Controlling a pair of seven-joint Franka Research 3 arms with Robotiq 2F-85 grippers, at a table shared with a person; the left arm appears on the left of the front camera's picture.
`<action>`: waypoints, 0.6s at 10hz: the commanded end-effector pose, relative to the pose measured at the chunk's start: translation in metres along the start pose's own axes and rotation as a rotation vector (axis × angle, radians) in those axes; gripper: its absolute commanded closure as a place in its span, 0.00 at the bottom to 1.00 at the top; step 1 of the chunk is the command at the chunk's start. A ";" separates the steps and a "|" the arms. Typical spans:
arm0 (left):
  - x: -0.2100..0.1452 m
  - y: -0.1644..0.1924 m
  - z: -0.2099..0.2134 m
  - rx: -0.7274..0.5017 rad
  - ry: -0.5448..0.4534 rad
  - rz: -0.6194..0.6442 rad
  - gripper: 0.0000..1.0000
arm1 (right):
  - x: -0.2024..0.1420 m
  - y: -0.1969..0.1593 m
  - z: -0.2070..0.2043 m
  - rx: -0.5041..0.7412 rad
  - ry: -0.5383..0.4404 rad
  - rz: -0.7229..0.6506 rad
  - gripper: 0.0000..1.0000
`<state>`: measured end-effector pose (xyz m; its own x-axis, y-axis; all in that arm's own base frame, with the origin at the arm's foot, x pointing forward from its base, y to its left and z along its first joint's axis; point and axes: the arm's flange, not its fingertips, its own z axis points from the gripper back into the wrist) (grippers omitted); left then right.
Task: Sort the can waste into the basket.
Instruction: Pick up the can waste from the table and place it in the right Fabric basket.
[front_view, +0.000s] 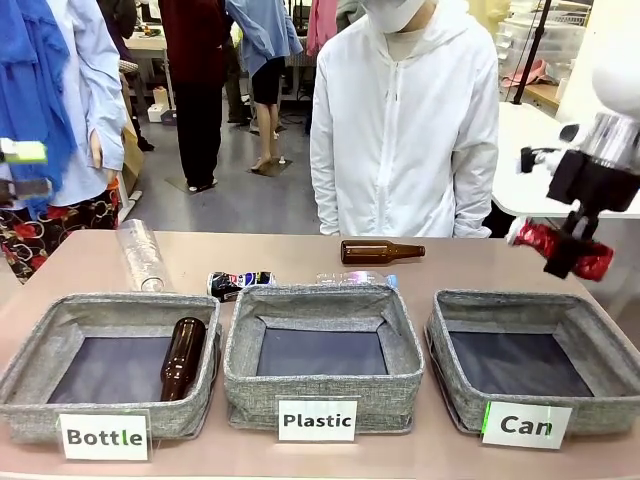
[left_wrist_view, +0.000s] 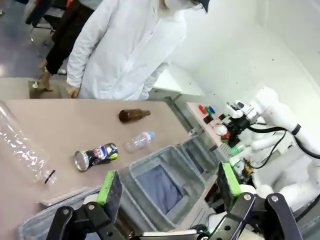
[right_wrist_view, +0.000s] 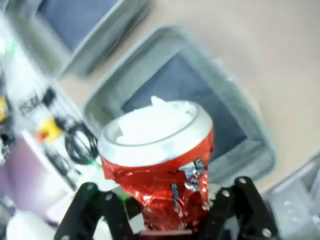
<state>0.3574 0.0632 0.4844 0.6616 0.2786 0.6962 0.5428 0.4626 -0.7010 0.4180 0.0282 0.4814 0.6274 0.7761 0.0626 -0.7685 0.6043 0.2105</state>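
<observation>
Can (front_view: 535, 240) clear above basket (front_view: 520, 299) rim

Can (front_view: 532, 240) in right gripper (front_view: 570, 250) above rightmost basket (front_view: 530, 300) — other can (front_view: 240, 284) behind middle basket (front_view: 245, 350).

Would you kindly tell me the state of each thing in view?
Red can, crushed, held in the air.
Dark can, crushed, lying on the table.
Can basket, empty.
Right hand, shut on red can.
Left hand, open, empty.
Bottle basket, holds one brown bottle.
</observation>
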 end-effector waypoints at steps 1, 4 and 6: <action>-0.065 0.020 -0.011 0.042 0.162 0.021 0.00 | -0.012 0.010 -0.010 -0.008 0.011 0.165 1.00; -0.077 0.031 -0.010 -0.088 0.424 0.154 0.00 | -0.007 0.003 -0.010 0.056 -0.009 0.140 1.00; -0.046 0.045 -0.024 -0.018 0.254 0.083 0.00 | 0.000 0.002 -0.012 0.048 0.011 0.164 1.00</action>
<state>0.3593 0.0517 0.4078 0.8452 0.0417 0.5329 0.4727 0.4071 -0.7815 0.4078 0.0281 0.4661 0.5239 0.8486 0.0729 -0.8364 0.4964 0.2322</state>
